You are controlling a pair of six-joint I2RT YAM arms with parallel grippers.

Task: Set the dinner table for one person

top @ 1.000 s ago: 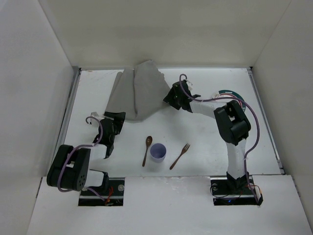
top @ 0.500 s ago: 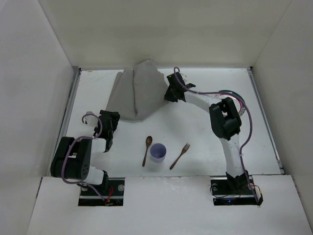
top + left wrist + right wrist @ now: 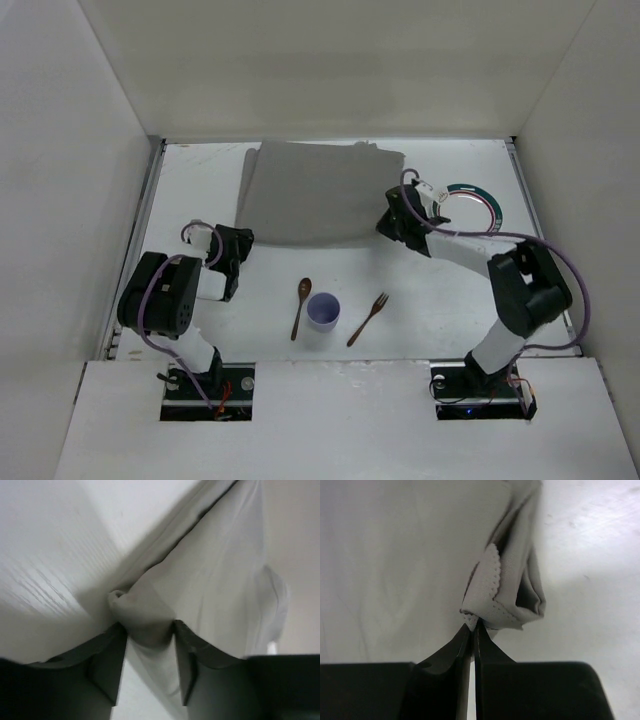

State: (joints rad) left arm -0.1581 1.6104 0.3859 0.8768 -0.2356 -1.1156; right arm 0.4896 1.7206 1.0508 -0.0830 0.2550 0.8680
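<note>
- grey cloth mat [image 3: 310, 195] spread across the back, two near corners bunched up
- wooden spoon [image 3: 302, 306] just left of the lilac cup [image 3: 323, 311], fork [image 3: 367, 319] on its right
- green-rimmed plate [image 3: 472, 203] off right of the mat

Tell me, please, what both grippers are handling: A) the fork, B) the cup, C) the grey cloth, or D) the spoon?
C: in the wrist views, the left gripper is still closing and the right gripper is shut, each on a bunched edge of the grey cloth.
</note>
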